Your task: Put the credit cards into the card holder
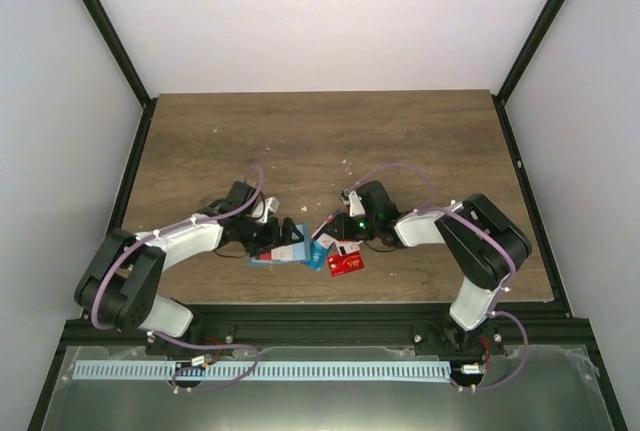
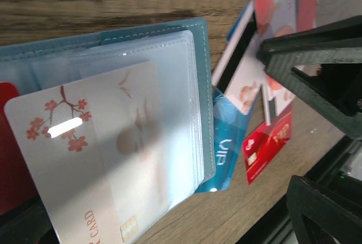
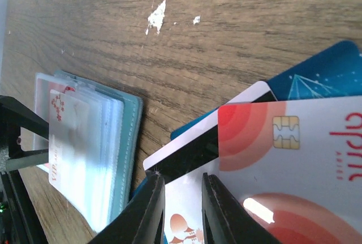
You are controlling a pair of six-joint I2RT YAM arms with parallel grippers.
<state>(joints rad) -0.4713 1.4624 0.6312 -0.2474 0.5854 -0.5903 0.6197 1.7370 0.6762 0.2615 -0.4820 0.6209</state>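
The teal card holder (image 2: 195,85) lies open on the wood, clear sleeves up, and also shows in the right wrist view (image 3: 133,136) and the top view (image 1: 283,254). A white blossom card (image 2: 73,142) sits half inside a sleeve. My left gripper (image 1: 278,239) is at the holder's far side (image 3: 25,139) and is wide open; its fingers show in its own view. My right gripper (image 3: 181,179) is slightly open, fingertips over a white black-striped card (image 3: 192,148) in the loose pile. The pile also holds a white red-circle card (image 3: 294,159), a teal card (image 2: 223,148) and a red card (image 2: 266,145).
The loose pile lies just right of the holder, near the table's front edge with its black rail (image 1: 320,316). White flecks (image 3: 156,16) mark the wood beyond the holder. The two grippers are close together (image 1: 343,234).
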